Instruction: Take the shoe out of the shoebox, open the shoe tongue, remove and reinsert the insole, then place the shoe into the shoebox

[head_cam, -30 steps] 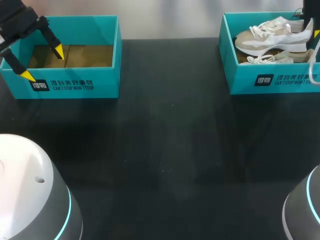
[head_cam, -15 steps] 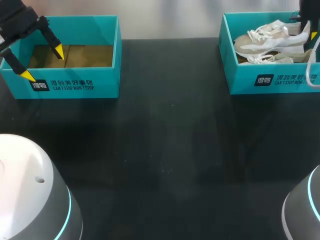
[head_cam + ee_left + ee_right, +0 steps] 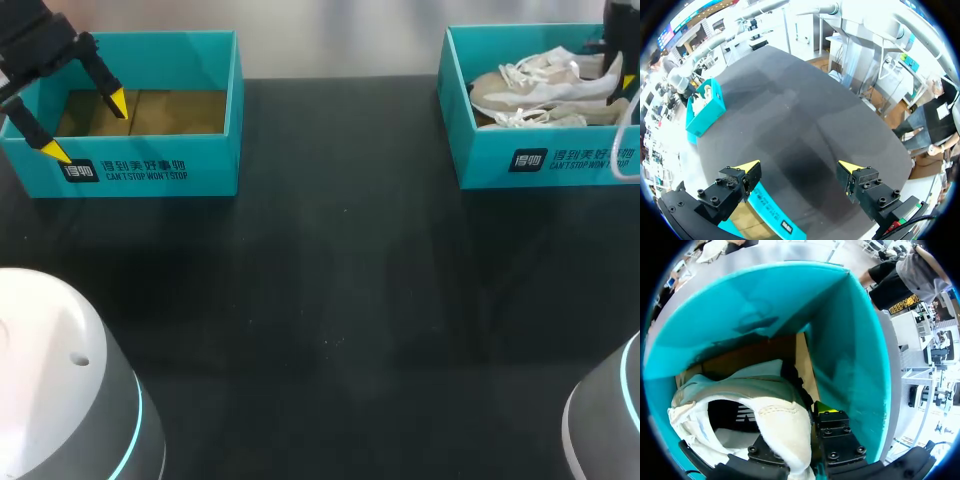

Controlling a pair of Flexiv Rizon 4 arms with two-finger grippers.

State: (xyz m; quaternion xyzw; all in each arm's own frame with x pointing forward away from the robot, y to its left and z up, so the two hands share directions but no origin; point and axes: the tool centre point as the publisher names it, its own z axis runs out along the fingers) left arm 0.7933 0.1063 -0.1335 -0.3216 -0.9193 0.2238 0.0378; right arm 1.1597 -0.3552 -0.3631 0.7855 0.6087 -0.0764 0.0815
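The right teal shoebox (image 3: 540, 152) holds the beige-and-white shoe (image 3: 540, 85), its laces loose. The right pincer (image 3: 800, 427) grips the shoe's padded heel inside. The left teal box (image 3: 150, 170) has a brown card floor, and the left pincer (image 3: 87, 127) hangs wide over its corner. The worktop (image 3: 330, 300) is matte black.

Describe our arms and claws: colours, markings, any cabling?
Both arm bases are white-and-grey domes with a cyan light ring: left arm, right arm. The left claw has two black blocky fingers with bolt heads and wedge-shaped yellow tips. The right claw shows the same black bolted build, yellow tip. A thin white cable hangs by it.
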